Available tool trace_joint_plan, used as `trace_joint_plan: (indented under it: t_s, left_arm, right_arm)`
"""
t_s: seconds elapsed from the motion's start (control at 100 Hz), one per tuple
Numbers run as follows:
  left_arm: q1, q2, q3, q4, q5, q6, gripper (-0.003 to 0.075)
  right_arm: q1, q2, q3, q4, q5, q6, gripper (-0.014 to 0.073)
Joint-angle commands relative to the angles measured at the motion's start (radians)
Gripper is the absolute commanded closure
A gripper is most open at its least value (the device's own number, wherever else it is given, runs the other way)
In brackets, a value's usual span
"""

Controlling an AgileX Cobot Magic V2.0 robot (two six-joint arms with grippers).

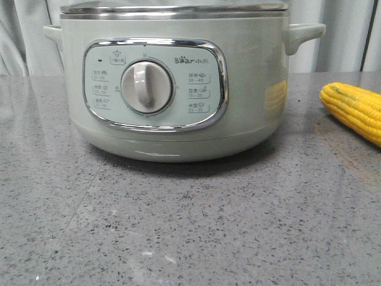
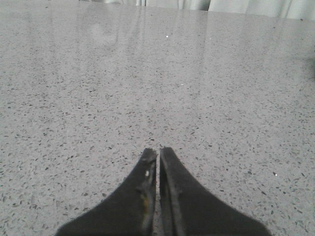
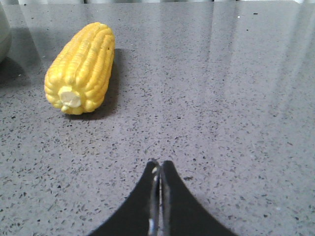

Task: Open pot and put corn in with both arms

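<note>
Over the speckled grey bench (image 2: 98, 98) we see the left fingers (image 2: 158, 156) pressed together, holding nothing; the right fingers (image 3: 160, 167) likewise together. The corn (image 3: 81, 66) lies on the bench, right of the pot (image 1: 172, 83), whose lid (image 1: 172, 8) is on. Pale curtains (image 1: 345, 42) hang beyond the far edge.

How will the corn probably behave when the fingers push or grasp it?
The corn lies on its side on the smooth table; being round and tapered, it may roll in a curve. It looks stiff. Its glossy kernel rows might slip between narrow fingers.
</note>
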Motion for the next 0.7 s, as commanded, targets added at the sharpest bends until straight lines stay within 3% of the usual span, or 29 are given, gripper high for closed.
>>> trace_joint_plan:
  t_s: [0.0,0.69]
  left_arm:
    - [0.003,-0.029,0.022,0.000,-0.047,-0.003,0.0741]
    - [0.003,-0.029,0.022,0.000,-0.047,-0.003,0.0741]
  right_arm:
    - [-0.005,-0.023,0.019,-0.017,-0.024,0.000,0.0665]
    - [-0.005,-0.023,0.019,-0.017,-0.035,0.000,0.0665]
